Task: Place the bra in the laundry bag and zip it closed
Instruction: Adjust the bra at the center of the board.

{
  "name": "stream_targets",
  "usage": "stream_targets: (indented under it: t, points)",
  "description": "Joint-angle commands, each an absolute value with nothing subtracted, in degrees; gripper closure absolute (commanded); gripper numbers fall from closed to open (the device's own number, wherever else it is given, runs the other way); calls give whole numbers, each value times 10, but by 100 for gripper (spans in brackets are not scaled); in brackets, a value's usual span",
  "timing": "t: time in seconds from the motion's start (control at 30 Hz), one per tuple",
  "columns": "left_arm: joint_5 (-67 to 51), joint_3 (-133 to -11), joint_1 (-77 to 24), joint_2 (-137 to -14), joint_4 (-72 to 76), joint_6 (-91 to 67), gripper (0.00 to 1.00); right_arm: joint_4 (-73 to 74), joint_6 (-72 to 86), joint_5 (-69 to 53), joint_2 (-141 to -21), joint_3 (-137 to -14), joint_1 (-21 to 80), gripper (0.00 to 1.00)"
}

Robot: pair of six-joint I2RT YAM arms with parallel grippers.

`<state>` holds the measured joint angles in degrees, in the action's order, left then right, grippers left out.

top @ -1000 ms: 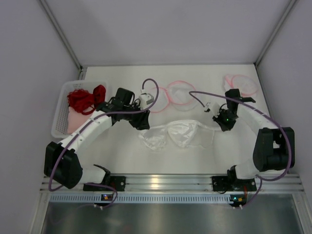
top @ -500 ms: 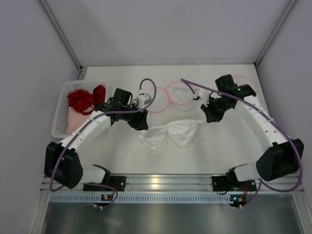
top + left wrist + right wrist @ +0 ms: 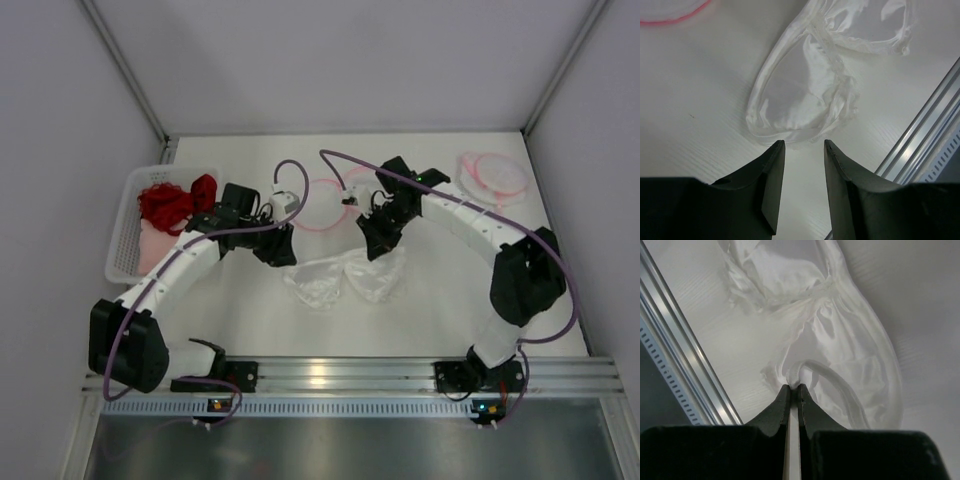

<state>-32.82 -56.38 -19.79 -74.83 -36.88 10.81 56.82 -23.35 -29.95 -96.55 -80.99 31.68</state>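
The white satin bra [image 3: 340,277] lies crumpled on the table between both arms. My right gripper [image 3: 374,246] hangs over its right cup, shut on a loop of the bra's strap [image 3: 801,374]; the cups [image 3: 840,340] spread out beyond the fingertips. My left gripper [image 3: 276,247] hovers just left of the bra with its jaws open and nothing between them [image 3: 803,145]; the near cup [image 3: 795,95] lies just past its fingertips. The round, pink-rimmed laundry bag [image 3: 325,203] lies flat behind the bra, partly hidden by both arms; its rim [image 3: 670,17] shows in the left wrist view.
A white basket [image 3: 122,232] at the left edge holds a red garment [image 3: 175,200] and something pink. A second pink-rimmed mesh bag [image 3: 493,172] lies at the back right. The aluminium rail [image 3: 340,375] runs along the near table edge.
My right arm has swung left from the table's right side to the middle, carrying the strap end over the bra's right cup. The left gripper shifted slightly left, still open.
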Motion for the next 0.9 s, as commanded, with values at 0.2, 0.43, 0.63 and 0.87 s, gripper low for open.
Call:
stream_targets:
  t: [0.2,0.43,0.63,0.87]
  points:
    - [-342,-538,-190,-707,-357,136,57,429,-170,-321,-1034,-788,344,100]
    - [-345,-549,-190,-715,-358,136,57,463,-199,-281,-972,-795,347,53]
    - [-342,-555,-189,-710,-357,134,56,475,-231,-265,-816,-719,304,46]
    - [-333,-575,-189,-727,-357,140,57,413,-344,-228,-629,-495,247,51]
